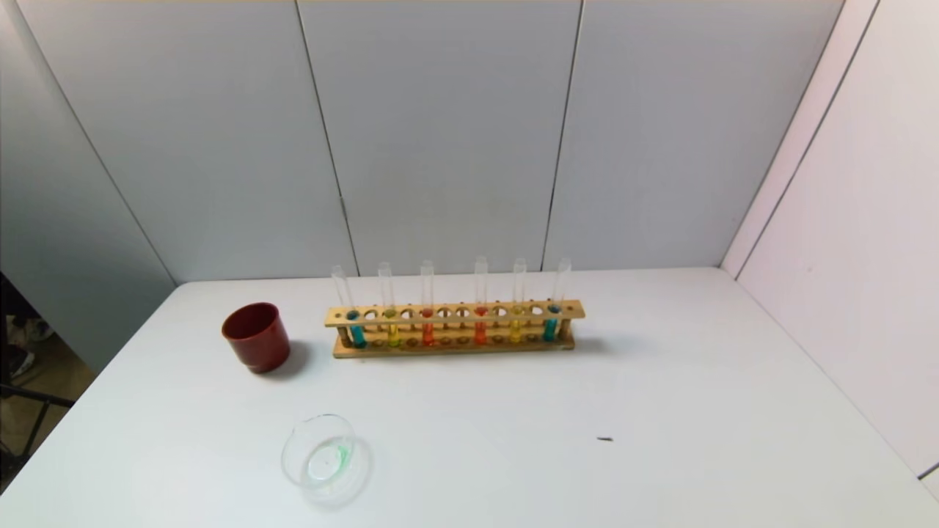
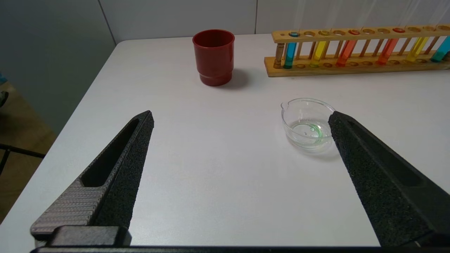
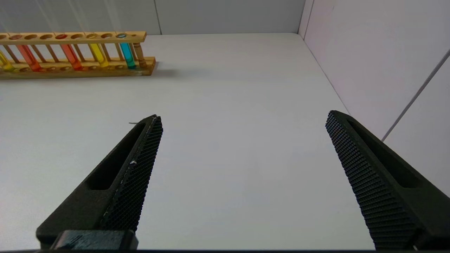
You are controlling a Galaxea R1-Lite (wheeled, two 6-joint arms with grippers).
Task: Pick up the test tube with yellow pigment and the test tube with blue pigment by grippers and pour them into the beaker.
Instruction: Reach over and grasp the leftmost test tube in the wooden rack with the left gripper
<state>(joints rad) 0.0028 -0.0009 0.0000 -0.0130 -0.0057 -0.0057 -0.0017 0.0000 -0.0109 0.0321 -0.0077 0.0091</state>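
Observation:
A wooden rack [image 1: 455, 350] at the table's middle back holds six upright tubes. Blue-pigment tubes stand at its left end [image 1: 356, 334] and right end [image 1: 550, 328]. Yellow-pigment tubes stand just inside them [image 1: 393, 334] [image 1: 516, 330], with two orange-red tubes between. The beaker [image 1: 320, 449] sits front left with a green trace in it. Neither gripper shows in the head view. My left gripper [image 2: 240, 117] is open and empty, well above the table, with the beaker [image 2: 307, 124] just past one fingertip. My right gripper [image 3: 242, 117] is open and empty over bare table, with the rack [image 3: 81, 73] far off.
A dark red cup [image 1: 257, 337] stands left of the rack, behind the beaker. A small dark speck [image 1: 604, 439] lies front right. Grey wall panels close the back and right sides. The table's left edge drops off past the cup.

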